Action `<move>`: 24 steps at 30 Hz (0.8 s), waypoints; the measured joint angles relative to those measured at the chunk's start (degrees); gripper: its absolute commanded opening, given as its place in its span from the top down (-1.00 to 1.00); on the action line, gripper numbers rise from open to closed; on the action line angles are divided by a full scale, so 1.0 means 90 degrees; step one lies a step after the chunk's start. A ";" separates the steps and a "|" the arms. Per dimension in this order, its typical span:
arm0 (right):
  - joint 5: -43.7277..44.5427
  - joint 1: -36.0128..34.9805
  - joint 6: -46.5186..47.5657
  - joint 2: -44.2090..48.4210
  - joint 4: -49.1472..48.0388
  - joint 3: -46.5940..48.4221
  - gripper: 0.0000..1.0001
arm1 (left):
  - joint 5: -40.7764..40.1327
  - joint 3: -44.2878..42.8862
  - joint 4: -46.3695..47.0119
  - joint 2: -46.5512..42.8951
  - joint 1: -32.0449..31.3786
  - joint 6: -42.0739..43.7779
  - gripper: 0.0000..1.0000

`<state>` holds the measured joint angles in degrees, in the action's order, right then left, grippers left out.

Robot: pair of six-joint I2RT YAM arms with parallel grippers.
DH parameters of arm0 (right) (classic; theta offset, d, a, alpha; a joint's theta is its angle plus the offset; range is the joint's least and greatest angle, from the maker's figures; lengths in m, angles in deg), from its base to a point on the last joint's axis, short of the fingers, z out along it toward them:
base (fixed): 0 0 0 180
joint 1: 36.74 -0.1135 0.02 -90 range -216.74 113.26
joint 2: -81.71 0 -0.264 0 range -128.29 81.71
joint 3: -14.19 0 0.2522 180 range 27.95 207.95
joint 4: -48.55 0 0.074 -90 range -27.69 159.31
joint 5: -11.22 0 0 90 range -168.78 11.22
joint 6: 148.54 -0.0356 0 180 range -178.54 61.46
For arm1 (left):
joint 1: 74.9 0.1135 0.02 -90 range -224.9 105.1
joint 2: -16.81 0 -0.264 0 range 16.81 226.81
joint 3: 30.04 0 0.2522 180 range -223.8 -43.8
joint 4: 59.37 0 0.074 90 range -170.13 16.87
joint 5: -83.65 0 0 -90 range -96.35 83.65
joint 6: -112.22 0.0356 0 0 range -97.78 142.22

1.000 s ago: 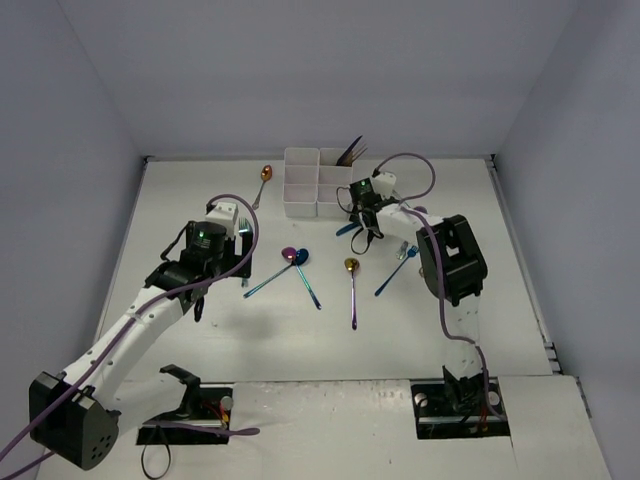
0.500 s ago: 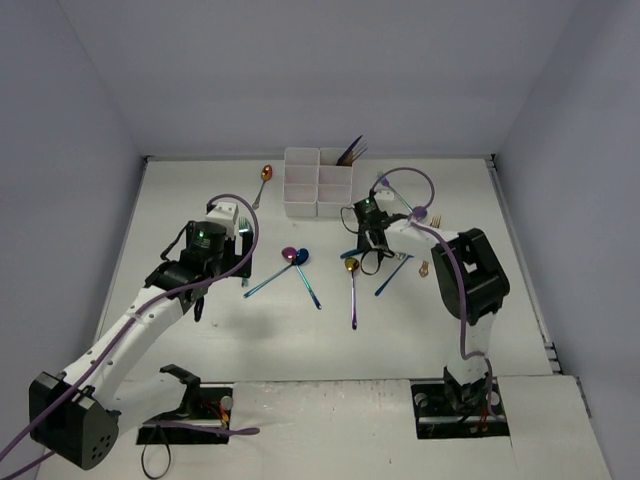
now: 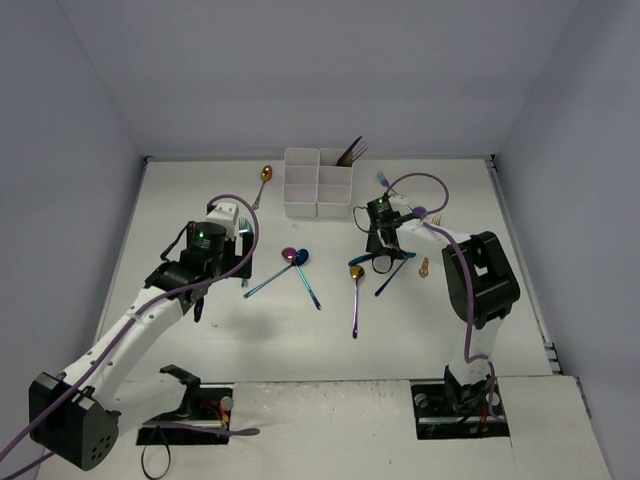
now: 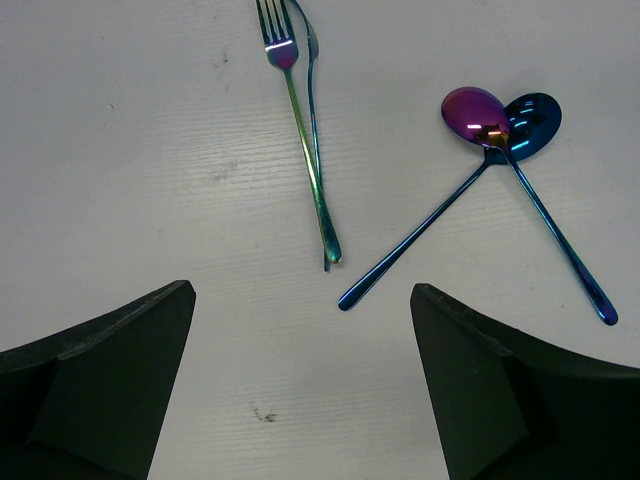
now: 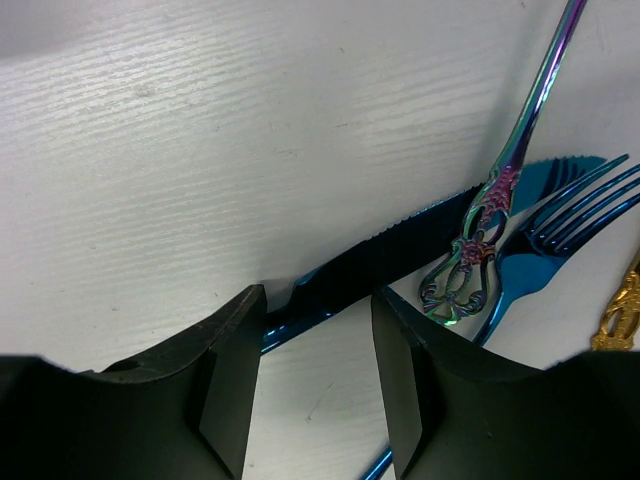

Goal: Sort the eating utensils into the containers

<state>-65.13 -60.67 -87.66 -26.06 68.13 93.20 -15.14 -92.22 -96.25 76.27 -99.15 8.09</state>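
Knife (image 5: 420,235), blue, is lying flat on the tabletop (image 5: 200,150) directly under the right gripper (image 5: 318,298). That gripper is sitting low over it with jaws partly parted, clamping nothing that I can see. The long axis is running slantwise across the gap, from behind one finger out past the other. It is lying closer to in line with the closing direction than across it. My read: the wrist is needing a turn before a squeeze is going to catch the blade's edges.

Just past one finger, a rainbow handle (image 5: 500,190) and a blue fork (image 5: 570,205) are crowding the knife's far end, touching or overlapping it. A gold handle (image 5: 620,300) is poking in further out. Closing here is risking dragging the neighbours along.

The left gripper (image 4: 302,290) is hanging wide open, holding nothing, well apart from the knife. A rainbow fork (image 4: 300,130) is lying ahead of it and two crossed spoons (image 4: 495,150) ahead and to one side. The right arm is clearly the nearer one.

The containers (image 3: 300,210) are standing near, beyond the right gripper and to its left. A few utensils (image 3: 352,153) are standing in the back right compartment.
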 measured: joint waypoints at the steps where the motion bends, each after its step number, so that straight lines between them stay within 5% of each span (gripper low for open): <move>1: -0.0031 0.0002 -0.0057 -0.0023 0.0030 0.0035 0.15 | 0.0000 0.0000 0.0000 0.0000 0.0000 0.0000 -0.75; 14: -0.0594 -0.0018 0.1002 -0.1379 0.0181 0.1983 0.33 | -0.0005 0.0000 -0.0002 0.0000 0.0000 0.0000 -0.75; 24: -0.0661 -0.0032 0.0996 -0.1336 0.0181 0.1912 0.31 | -0.0005 0.0000 -0.0001 0.0000 0.0000 0.0000 -0.75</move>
<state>-71.08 -60.96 -78.70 -38.08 69.76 110.41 -15.19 -92.22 -96.26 76.27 -99.15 8.09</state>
